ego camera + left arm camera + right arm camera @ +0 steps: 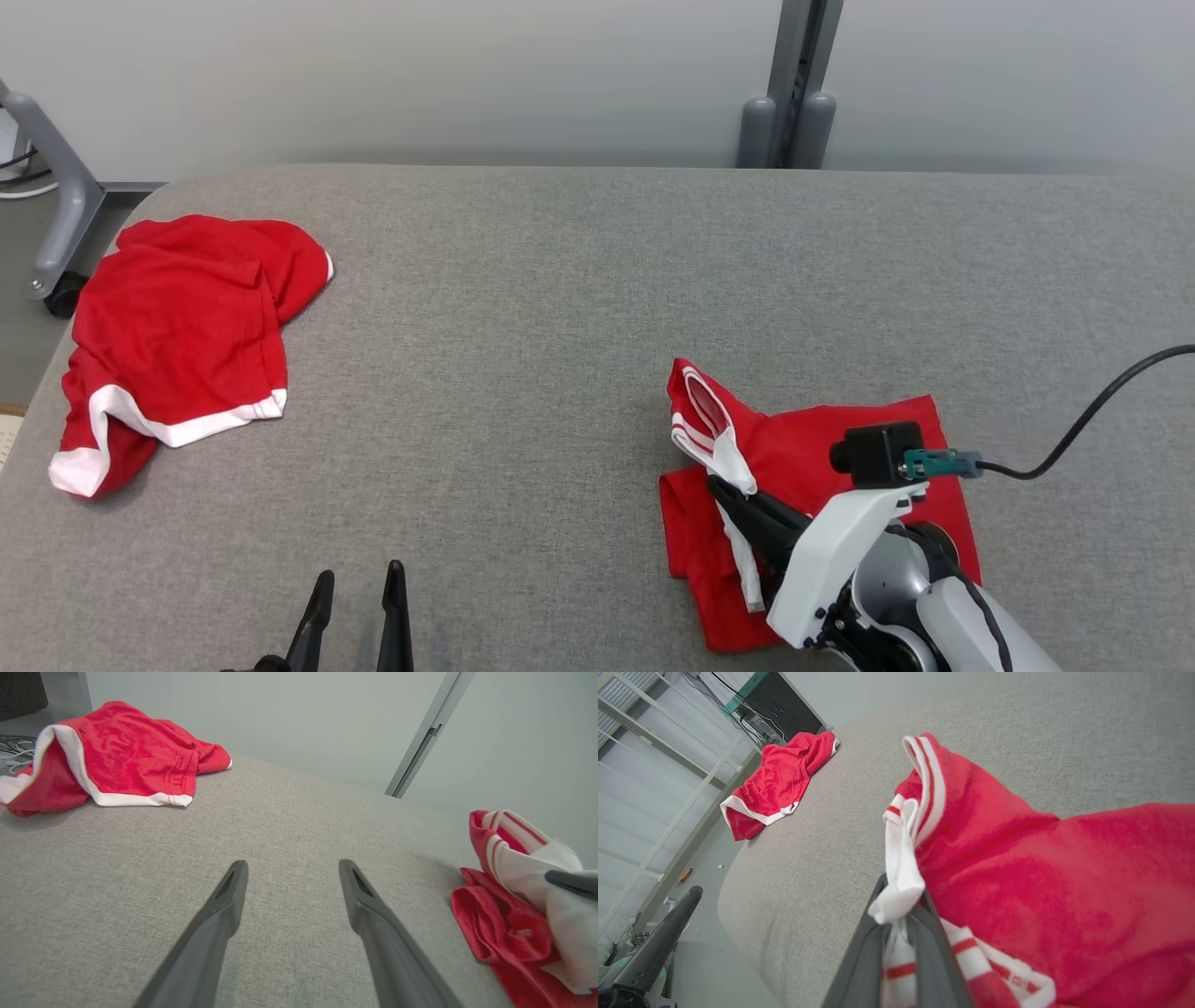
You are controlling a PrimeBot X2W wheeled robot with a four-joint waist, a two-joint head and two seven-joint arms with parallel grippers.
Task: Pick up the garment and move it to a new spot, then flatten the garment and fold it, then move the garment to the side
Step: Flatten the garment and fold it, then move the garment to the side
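A grey fabric-covered counter (560,308) filled the head view. At its upper left lay a crumpled red fabric garment with a white hem (177,327), reaching the counter's left edge. At the bottom left, the left jaws, two long dark fingers (313,621), stood parted and released, with nothing between them. Top centre right, a grey metal post (794,84) rose behind the counter. At the lower right lay the task's thing, a red fabric garment with white striped trim (803,439), bunched on the counter, one trimmed opening standing up at its left end. The right jaws, dark fingers (761,518) on a white arm, were clenched on its white trim (724,448). A black cable (1092,420) ran off to the right edge.

In the left wrist view, the white-hemmed garment (131,751) sat at upper left, the parted fingers (219,933) over bare counter (289,826) at centre, and the striped garment (504,924) at the right edge.

In the right wrist view, the white-hemmed garment (777,781) lay at upper left, well apart from the striped garment (1041,872) on the right; at bottom centre the fingers (859,961) pinched the white trim (901,868).
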